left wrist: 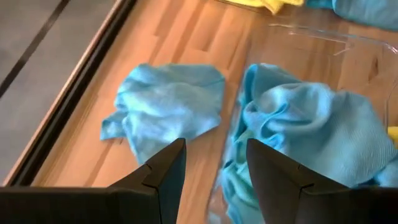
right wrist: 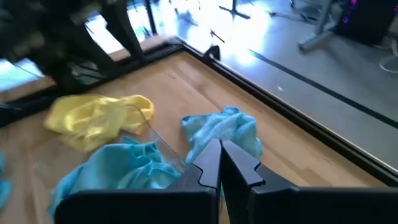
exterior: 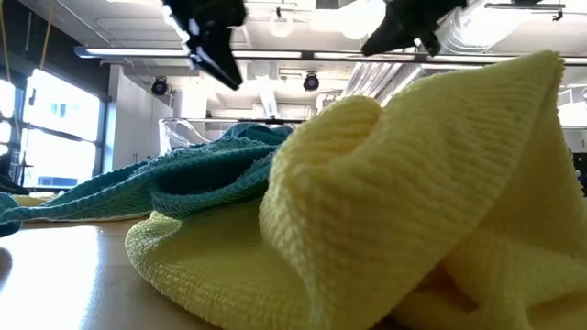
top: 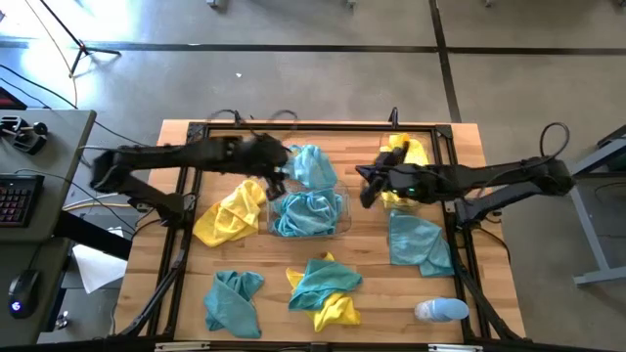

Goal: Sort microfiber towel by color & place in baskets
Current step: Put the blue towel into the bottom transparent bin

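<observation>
Towels lie scattered across the wooden table (top: 372, 284): left gripper (top: 279, 181), jaws spread and empty, hovers over the clear basket (top: 342, 220) holding teal towels (top: 308, 213), a yellow towel (top: 230, 215) beside it; right gripper (top: 367, 191), jaws pressed together, hangs near the second basket's yellow towels (top: 409, 154).

Just beside our dark left pincer (top: 277, 184) we see a teal-blue towel (top: 311, 166); below it, teal cloths (top: 308, 213) fill a clear basket (top: 344, 217), a bright yellow towel (top: 230, 213) alongside on pale wood bench (top: 274, 269).
</observation>
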